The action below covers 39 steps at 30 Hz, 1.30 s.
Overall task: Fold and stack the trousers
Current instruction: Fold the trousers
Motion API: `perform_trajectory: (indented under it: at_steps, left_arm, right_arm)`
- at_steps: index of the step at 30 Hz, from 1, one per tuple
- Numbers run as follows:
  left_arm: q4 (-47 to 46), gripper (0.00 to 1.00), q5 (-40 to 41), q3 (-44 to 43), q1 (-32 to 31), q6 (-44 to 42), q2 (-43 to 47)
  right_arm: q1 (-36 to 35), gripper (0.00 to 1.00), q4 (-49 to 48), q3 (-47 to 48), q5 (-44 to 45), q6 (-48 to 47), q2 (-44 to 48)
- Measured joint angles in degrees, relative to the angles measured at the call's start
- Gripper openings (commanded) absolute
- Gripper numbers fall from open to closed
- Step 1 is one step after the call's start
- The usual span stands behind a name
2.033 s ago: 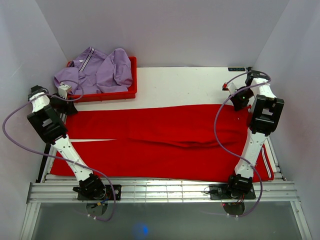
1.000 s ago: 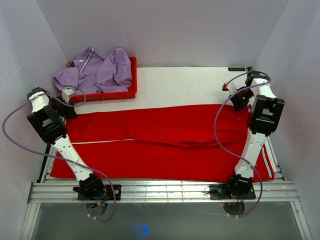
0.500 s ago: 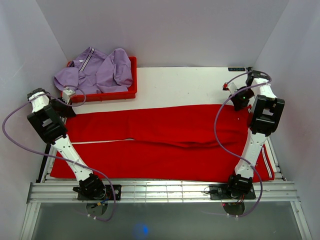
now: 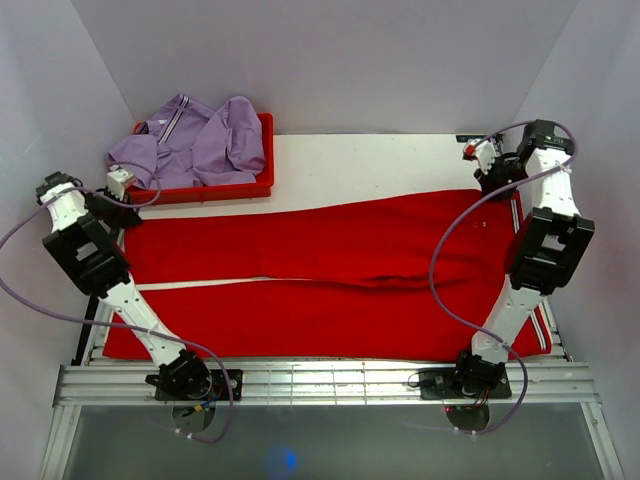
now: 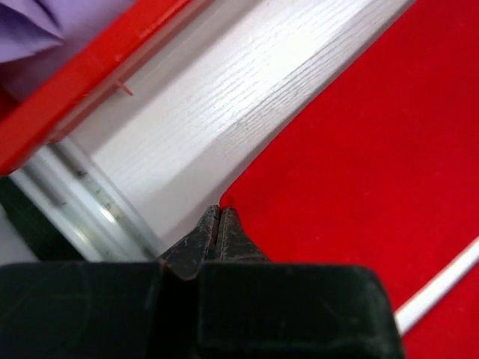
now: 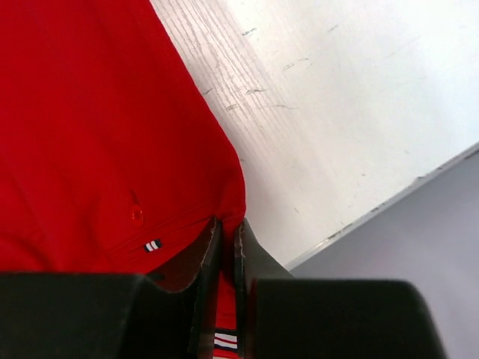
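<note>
The red trousers (image 4: pixel 330 270) lie spread lengthwise across the white table (image 4: pixel 370 165), with a white strip of table showing along the fold at the left. My left gripper (image 4: pixel 118 208) is at their far left corner. In the left wrist view it (image 5: pixel 219 213) is shut, its tips pinching the corner of the trousers (image 5: pixel 359 149). At the far right corner, my right gripper (image 4: pixel 497 170) holds the waistband. The right wrist view shows that gripper (image 6: pixel 227 224) shut on the trousers (image 6: pixel 97 134), with red cloth and a striped trim between the fingers.
A red bin (image 4: pixel 262 185) holding a purple garment (image 4: pixel 200 145) stands at the back left, just beyond the left gripper; its rim (image 5: pixel 75 82) shows in the left wrist view. A metal rail (image 5: pixel 82 194) runs along the table's left edge. Grey walls (image 6: pixel 419 247) close in on both sides.
The left gripper has closed on the trousers' far left corner and moved left. The right arm has lifted the far right corner.
</note>
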State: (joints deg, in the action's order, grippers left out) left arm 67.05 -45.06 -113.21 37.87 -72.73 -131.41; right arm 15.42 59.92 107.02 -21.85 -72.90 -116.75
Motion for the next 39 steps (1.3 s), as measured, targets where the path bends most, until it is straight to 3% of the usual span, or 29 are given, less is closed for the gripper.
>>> perform_trajectory:
  at_steps: [10,16,20,25,32,39]
  left_arm:
    - [2.9,0.0,-8.2,11.0,8.7,-5.7,18.4]
    - [10.0,0.0,-10.9,18.4,18.3,-16.7,26.2]
    - [12.6,0.0,-9.4,30.1,28.4,-26.8,33.2]
    - [13.4,0.0,-0.4,42.2,36.8,-35.1,37.0]
    - [4.8,0.0,12.2,55.1,34.9,-32.6,33.9]
    - [-0.1,0.0,16.6,53.2,25.9,-13.9,30.5]
  right_arm:
    - [4.3,0.08,2.0,-10.6,-4.6,-2.7,15.5]
    - [10.1,0.08,5.0,-22.4,-8.3,-6.4,28.6]
    - [16.7,0.08,8.5,-32.1,-10.8,-10.9,39.2]
    - [24.3,0.08,12.2,-48.5,-5.2,-30.2,48.3]
    - [25.3,0.08,3.9,-66.8,4.3,-38.5,47.8]
    - [22.6,0.08,0.5,-63.5,5.7,-32.8,37.0]
